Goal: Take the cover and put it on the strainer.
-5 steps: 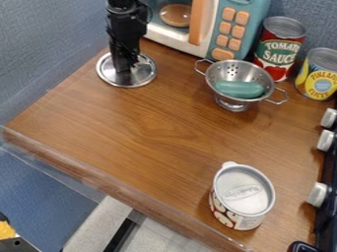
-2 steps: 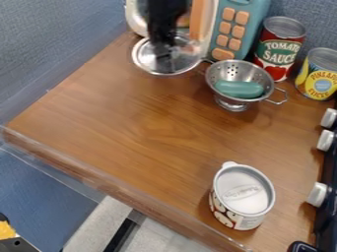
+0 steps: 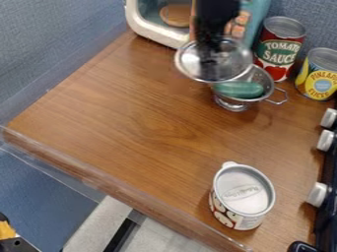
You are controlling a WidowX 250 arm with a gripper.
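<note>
Lid [image 3: 189, 64] up in air, our jaws closed on its mid-top. Strainer [image 3: 263, 78] sits lower R of lid in cam view, partly hidden by it; lid's round, no long axis to match. We'd go R & nearer cam, then down. Red can [image 3: 279, 51], yellow can [image 3: 321, 78]: printed labels.

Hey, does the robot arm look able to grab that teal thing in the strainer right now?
Probably not: its gripper seems taken up with the metal cover, which from this view overlaps part of the strainer. The teal thing itself lies mostly in sight, though.
</note>
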